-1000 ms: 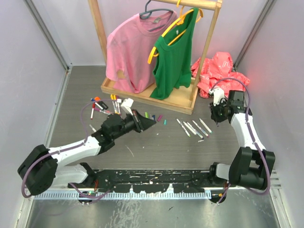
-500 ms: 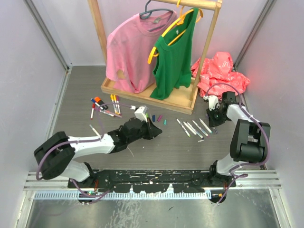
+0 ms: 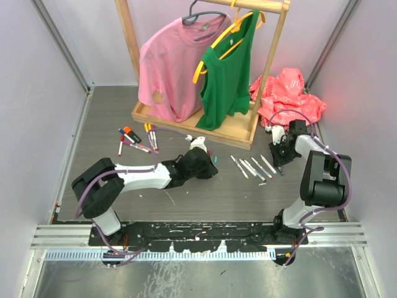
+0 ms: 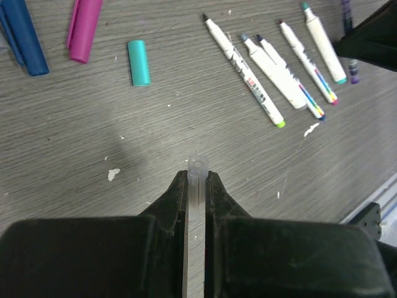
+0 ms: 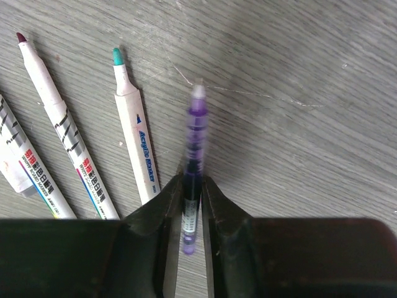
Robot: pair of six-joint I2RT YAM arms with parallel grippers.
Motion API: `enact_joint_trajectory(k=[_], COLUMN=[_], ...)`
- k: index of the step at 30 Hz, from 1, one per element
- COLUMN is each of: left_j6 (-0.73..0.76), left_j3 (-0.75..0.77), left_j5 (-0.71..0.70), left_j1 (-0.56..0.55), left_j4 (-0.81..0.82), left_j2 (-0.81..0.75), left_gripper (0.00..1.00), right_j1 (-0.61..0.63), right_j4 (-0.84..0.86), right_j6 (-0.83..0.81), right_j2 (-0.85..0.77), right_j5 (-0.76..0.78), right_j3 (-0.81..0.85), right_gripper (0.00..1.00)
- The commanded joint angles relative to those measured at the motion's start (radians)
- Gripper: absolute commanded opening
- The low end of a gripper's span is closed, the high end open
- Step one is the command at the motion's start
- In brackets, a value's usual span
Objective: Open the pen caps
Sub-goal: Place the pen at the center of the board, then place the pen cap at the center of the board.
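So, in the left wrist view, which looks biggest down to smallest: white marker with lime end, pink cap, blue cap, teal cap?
1. long white plastic marker with lime end
2 or 3. pink plastic cap and dark blue plastic cap: the picture edge cuts both off, so I can't rank them
4. short teal plastic cap

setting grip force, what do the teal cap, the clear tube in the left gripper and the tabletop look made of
Teal cap: smooth opaque plastic, even colour. Clear tube in left gripper: probably plastic, frosted, translucent. Tabletop: matte grey wood-grain, laminate or wood; fine streaks.
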Motion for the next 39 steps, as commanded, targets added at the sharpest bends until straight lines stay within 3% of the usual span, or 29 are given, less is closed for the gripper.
enact_joint_trajectory(k=[1, 11, 17, 25, 39], left_j6=[-0.006, 0.012, 0.043, 0.119, 0.172], left_j3=[0.091, 0.213, 0.349, 0.51, 0.701], left_j5=[-0.025, -0.066, -0.134, -0.168, -0.229], left_j1=[-0.007, -0.019, -0.02, -0.022, -0.011], left_j4=[-0.095, -0.183, -0.334, -0.406, -0.507], left_j2=[0.044, 0.139, 0.23, 0.352, 0.503], left_gripper=[0.0, 0.03, 0.06, 0.11, 0.3], right_j1=[-0.001, -0.005, -0.024, -0.048, -0.075], right_j4=[0.022, 0.022, 0.021, 0.02, 0.012], right_j6=[0.0, 0.007, 0.008, 0.008, -0.004], right_j2=[-0.002, -0.021, -0.056, -0.134, -0.351], right_j5=[0.016, 0.022, -0.003, -0.045, -0.208], right_j3=[0.032, 0.029, 0.022, 0.013, -0.019], right_gripper=[0.27, 0.34, 0.4, 0.44, 0.47])
